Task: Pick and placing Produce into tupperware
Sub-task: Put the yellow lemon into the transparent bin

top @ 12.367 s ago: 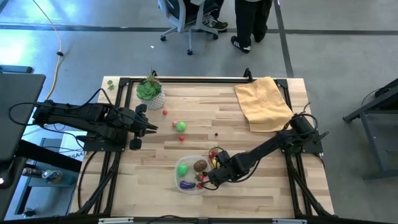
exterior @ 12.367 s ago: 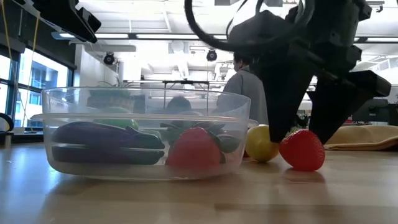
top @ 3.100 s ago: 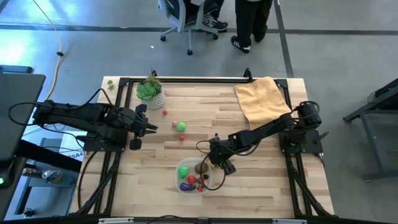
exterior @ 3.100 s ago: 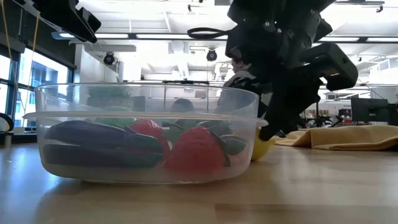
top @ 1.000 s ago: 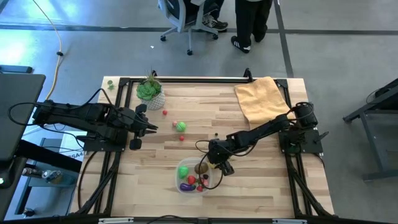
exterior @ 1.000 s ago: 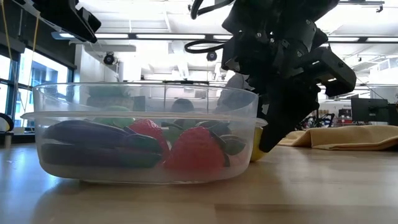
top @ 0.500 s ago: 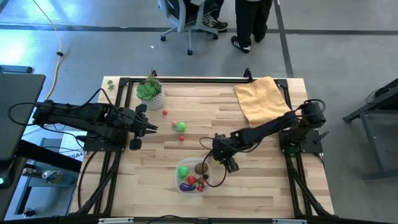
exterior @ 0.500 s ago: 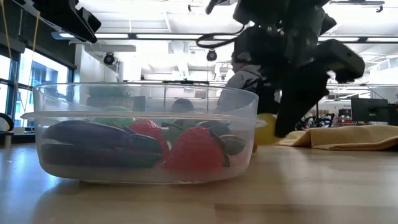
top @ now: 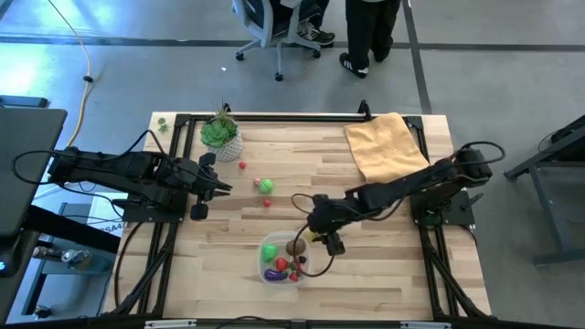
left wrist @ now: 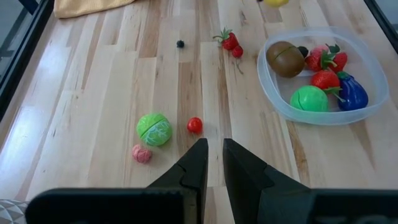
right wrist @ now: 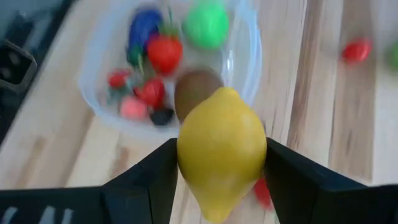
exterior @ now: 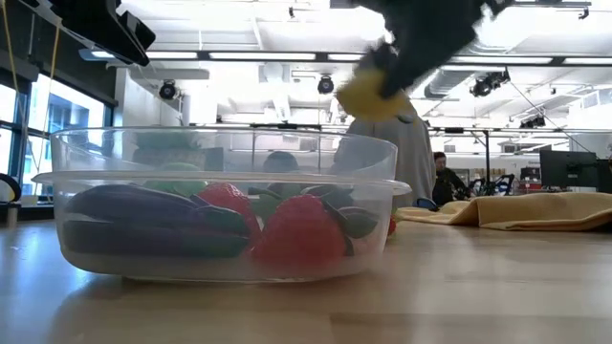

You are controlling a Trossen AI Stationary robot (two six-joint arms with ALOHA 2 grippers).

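Lemon (right wrist: 222, 149) pinched in right claw (right wrist: 221, 163), lifted clear of counter (top: 384, 265), just beside tupperware (top: 285, 259) rim. Carry over the tub's middle, lower, then release. Left claw (left wrist: 211, 163) pressed together, waiting.

Open-plan robotics lab or workshop. Wooden counter (top: 384, 265) in a black frame on grey concrete floor (top: 110, 55). Behind: strip ceiling lights (exterior: 268, 55), exposed ducting, large windows (exterior: 72, 124), monitors.

Bright ceiling strip lights, soft shadows; the lifted lemon (exterior: 368, 93) smears, perhaps from motion blur
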